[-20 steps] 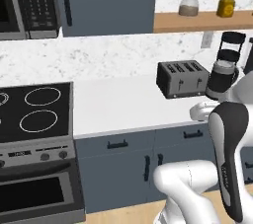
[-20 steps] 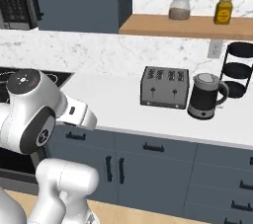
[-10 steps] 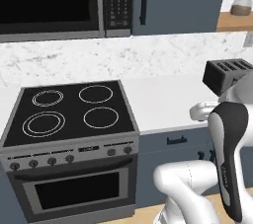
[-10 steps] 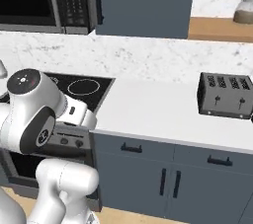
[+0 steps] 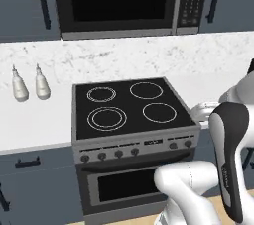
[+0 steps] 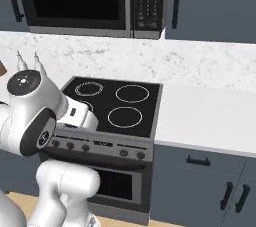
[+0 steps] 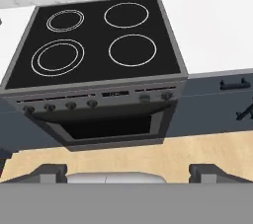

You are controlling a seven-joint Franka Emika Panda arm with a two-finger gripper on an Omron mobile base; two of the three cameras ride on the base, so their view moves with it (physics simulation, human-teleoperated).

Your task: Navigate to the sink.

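Currently driving left past the black four-burner stovetop (image 5: 131, 106), with the microwave (image 5: 124, 2) overhead and the oven door (image 7: 111, 125) below. Not at the sink yet: no basin or gooseneck faucet anywhere among these surroundings, so its place cannot be told from here.

Gripper (image 7: 127, 172) hanging empty over the floor in front of the oven, fingers (image 7: 49, 172) spread wide apart, nothing between them. Ahead of the fingertips: the oven door and knob row (image 7: 59, 105), then the glass cooktop beyond. Off to one side of the fingers, white counter (image 7: 212, 25) and dark cabinet fronts (image 7: 222, 104). Two pale bottles (image 5: 30, 84) standing just beside each other on the counter on the far side of the stove, against the marble backsplash (image 6: 200, 66).

Judged as mid-drive, a good part of the route possibly left.

As for handling: a sink being a fixed, rigid, heavy fitting built into the counter, nothing to lift or take hold of. Reaching it means stopping the base squarely before the basins, arm tucked in, clear of cabinet handles (image 6: 198, 160).
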